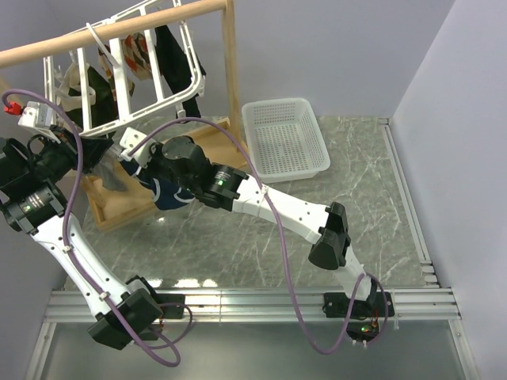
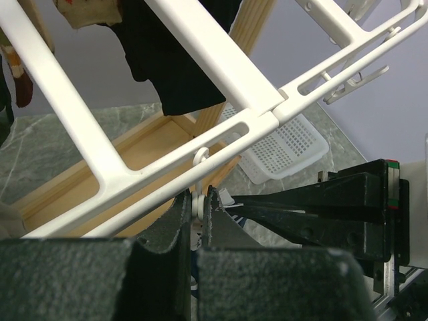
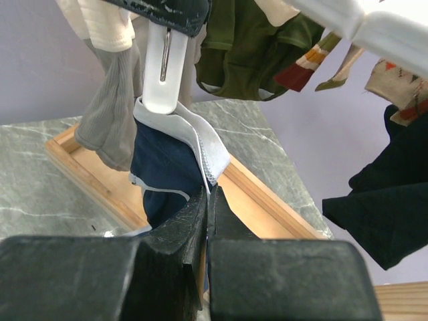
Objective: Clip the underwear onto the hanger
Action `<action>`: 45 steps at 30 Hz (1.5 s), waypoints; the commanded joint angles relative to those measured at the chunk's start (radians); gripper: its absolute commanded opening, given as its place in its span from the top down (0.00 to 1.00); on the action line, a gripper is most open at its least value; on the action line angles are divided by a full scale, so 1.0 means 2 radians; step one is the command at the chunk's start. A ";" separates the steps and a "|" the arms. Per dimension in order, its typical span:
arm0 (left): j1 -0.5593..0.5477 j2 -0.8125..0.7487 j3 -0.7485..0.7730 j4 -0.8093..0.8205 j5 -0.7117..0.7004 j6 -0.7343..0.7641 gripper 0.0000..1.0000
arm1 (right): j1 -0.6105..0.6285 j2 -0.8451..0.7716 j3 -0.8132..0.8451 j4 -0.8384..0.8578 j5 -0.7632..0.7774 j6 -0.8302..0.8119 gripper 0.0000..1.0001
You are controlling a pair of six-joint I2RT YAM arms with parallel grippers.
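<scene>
The white grid hanger [image 1: 158, 107] hangs from the wooden rail; its bars cross the left wrist view [image 2: 221, 67]. My left gripper [image 1: 107, 154] is shut on the top of a white clip [image 2: 198, 204] dangling below the hanger's edge. In the right wrist view that clip [image 3: 162, 73] hangs upright, and the white waistband of the navy underwear [image 3: 164, 157] sits at its lower mouth. My right gripper [image 3: 209, 194] is shut on the waistband's lower part and holds the underwear [image 1: 170, 194] up, just right of the left gripper.
A wooden stand with a tray base [image 1: 119, 210], a post [image 1: 231, 63] and a rail [image 1: 119, 28] carries the hanger. Black [image 2: 174, 60], olive [image 3: 247, 47] and grey [image 3: 110, 120] garments hang from other clips. A white basket [image 1: 285, 138] stands at the back right.
</scene>
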 commanded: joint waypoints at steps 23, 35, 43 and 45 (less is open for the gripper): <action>-0.006 -0.011 -0.006 -0.062 0.046 0.002 1.00 | 0.013 -0.061 -0.009 0.032 -0.017 -0.001 1.00; -0.006 -0.015 0.001 -0.058 0.068 0.003 1.00 | 0.014 -0.053 -0.027 0.030 -0.016 -0.016 1.00; -0.006 -0.017 0.001 -0.040 0.070 -0.018 1.00 | 0.014 -0.060 -0.054 0.042 -0.010 -0.028 1.00; -0.006 -0.018 0.001 -0.037 0.067 -0.018 1.00 | 0.014 -0.061 -0.054 0.041 -0.010 -0.029 1.00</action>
